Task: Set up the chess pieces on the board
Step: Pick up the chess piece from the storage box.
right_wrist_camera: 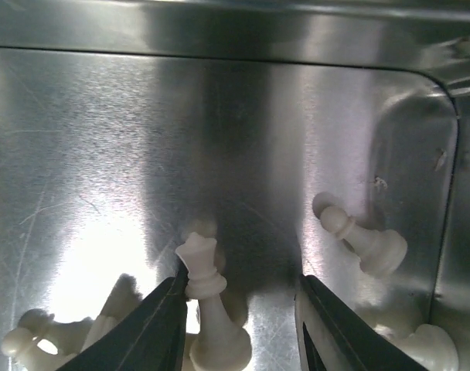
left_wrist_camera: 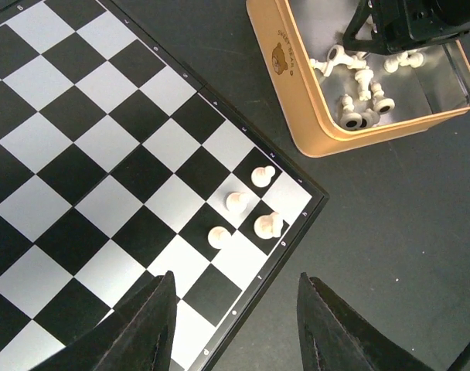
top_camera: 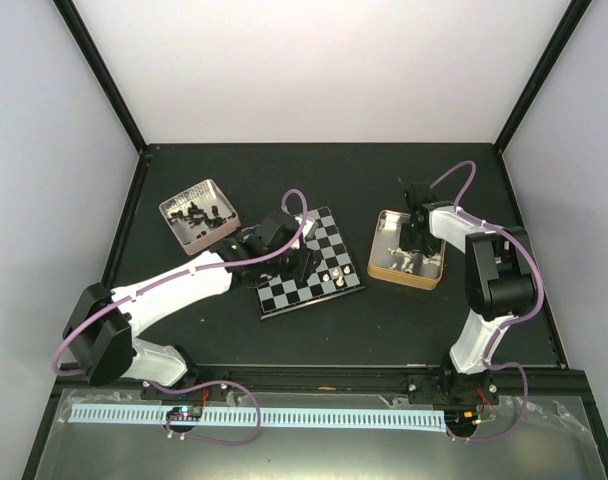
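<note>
Cream pieces [left_wrist_camera: 237, 202] at board [left_wrist_camera: 103, 154] corner, tin [left_wrist_camera: 298, 97] near

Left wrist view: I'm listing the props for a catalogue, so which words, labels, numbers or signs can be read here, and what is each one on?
Tan tin, rim: a small bear emblem with a short line of dark lettering beside it, too blurred to read.
Board, border: tiny pale marks along the edge, too small to read.
No other text shows.
</note>
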Controlling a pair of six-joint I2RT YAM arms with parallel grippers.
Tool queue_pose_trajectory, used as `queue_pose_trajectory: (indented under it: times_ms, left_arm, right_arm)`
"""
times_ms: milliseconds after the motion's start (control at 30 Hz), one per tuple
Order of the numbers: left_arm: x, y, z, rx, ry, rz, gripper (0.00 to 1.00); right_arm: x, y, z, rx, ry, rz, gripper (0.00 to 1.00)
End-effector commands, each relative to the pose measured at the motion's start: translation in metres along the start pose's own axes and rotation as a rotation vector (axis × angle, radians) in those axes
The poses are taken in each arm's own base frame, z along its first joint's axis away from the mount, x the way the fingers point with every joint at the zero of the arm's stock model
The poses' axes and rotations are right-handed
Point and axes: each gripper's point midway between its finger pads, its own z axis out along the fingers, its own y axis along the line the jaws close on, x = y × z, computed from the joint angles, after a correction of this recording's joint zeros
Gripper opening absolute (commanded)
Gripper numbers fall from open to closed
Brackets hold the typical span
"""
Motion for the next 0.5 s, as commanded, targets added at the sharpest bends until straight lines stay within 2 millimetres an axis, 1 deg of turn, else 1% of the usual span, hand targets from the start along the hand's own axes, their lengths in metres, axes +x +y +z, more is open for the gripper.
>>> queue_pose_trajectory:
  times_ms: [0, 133, 300, 400, 467]
  left_arm:
    - [-0.008, -0.005, 0.002, 0.036, -0.009, -0.002, 0.44]
    - [-0.008, -0.007, 0.003, 0.052, -0.002, -0.006, 0.44]
    - [-0.009, -0.009, 0.001, 0.064, -0.004, -0.011, 0.44]
    - [-0.012, -0.010, -0.003, 0.071, -0.014, -0.020, 0.45]
    - [-0.015, -0.011, -0.007, 0.077, -0.026, -0.027, 0.45]
  right_arm:
    - [0.003, -0.005, 0.001, -0.005, 0.015, -0.002, 0.38]
    - [0.012, -0.006, 0.001, -0.013, 0.024, 0.009, 0.27]
    - [0.017, -0.001, 0.001, -0.054, 0.026, 0.023, 0.13]
    - [0.009, 0.005, -0.005, -0.093, -0.019, 0.023, 0.10]
    - [-0.002, 0.010, -0.017, -0.132, -0.084, 0.018, 0.08]
